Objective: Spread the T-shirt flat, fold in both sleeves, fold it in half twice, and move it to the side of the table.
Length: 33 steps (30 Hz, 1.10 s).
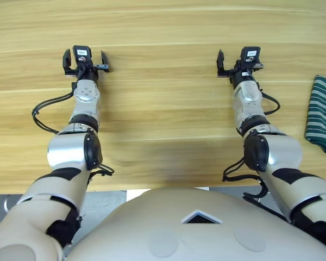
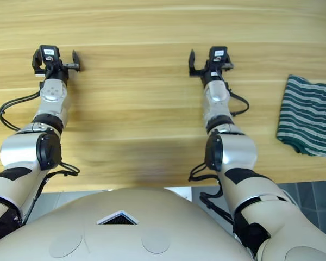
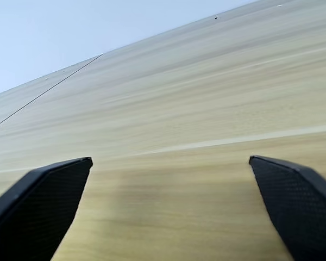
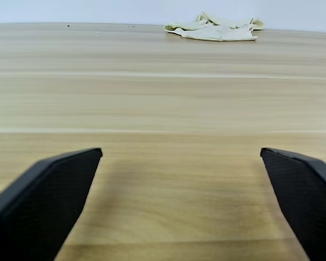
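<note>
The T-shirt (image 2: pixel 309 115), green with pale stripes, lies folded into a compact bundle at the right edge of the wooden table (image 1: pixel 163 125). Both arms rest stretched forward over bare wood, well apart from it. My left gripper (image 1: pixel 86 58) sits at the far left, open, with nothing between its fingers (image 3: pixel 43 201). My right gripper (image 2: pixel 209 64) is right of centre, a forearm's length left of the shirt, also open and holding nothing. Bare wood lies ahead between its dark pads (image 4: pixel 49 190).
A crumpled pale yellow-white cloth (image 4: pixel 214 30) lies far ahead on the table in the right wrist view. The table's near edge (image 1: pixel 152 187) runs just in front of the torso. Bare wood stretches between the arms and beyond them.
</note>
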Each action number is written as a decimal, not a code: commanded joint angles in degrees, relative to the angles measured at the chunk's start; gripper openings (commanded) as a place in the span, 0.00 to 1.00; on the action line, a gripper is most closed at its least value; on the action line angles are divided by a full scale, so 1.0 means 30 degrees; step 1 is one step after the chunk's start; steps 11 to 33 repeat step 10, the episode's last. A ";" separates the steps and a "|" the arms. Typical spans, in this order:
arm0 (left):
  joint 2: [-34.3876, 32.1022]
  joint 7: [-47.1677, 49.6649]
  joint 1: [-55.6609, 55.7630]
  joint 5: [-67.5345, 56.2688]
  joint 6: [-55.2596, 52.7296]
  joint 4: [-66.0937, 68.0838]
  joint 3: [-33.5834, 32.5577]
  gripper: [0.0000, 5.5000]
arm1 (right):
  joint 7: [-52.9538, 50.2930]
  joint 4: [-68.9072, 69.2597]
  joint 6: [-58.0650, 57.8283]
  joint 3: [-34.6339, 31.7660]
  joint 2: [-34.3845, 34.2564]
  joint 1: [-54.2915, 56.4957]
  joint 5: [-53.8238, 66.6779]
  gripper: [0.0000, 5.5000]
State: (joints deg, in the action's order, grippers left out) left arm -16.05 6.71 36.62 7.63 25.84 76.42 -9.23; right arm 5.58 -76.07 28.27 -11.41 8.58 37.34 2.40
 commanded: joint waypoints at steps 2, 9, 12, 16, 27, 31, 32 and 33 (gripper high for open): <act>0.0253 -0.0388 0.0010 0.0275 -0.0486 0.0377 0.0228 0.98 | -0.0223 -0.0097 -0.0337 -0.0228 0.0138 0.0492 -0.0195 0.98; 0.0244 -0.0346 -0.0002 0.0176 -0.0399 0.0354 0.0125 0.98 | -0.0250 -0.0070 -0.0342 -0.0293 0.0106 0.0503 -0.0359 0.98; 0.0256 -0.0337 -0.0003 0.0201 -0.0389 0.0350 0.0140 0.98 | -0.0250 -0.0059 -0.0318 -0.0330 0.0118 0.0488 -0.0393 0.98; 0.0256 -0.0337 -0.0003 0.0201 -0.0389 0.0350 0.0140 0.98 | -0.0250 -0.0059 -0.0318 -0.0330 0.0118 0.0488 -0.0393 0.98; 0.0256 -0.0337 -0.0003 0.0201 -0.0389 0.0350 0.0140 0.98 | -0.0250 -0.0059 -0.0318 -0.0330 0.0118 0.0488 -0.0393 0.98; 0.0256 -0.0337 -0.0003 0.0201 -0.0389 0.0350 0.0140 0.98 | -0.0250 -0.0059 -0.0318 -0.0330 0.0118 0.0488 -0.0393 0.98; 0.0256 -0.0337 -0.0003 0.0201 -0.0389 0.0350 0.0140 0.98 | -0.0250 -0.0059 -0.0318 -0.0330 0.0118 0.0488 -0.0393 0.98; 0.0256 -0.0337 -0.0003 0.0201 -0.0389 0.0350 0.0140 0.98 | -0.0250 -0.0059 -0.0318 -0.0330 0.0118 0.0488 -0.0393 0.98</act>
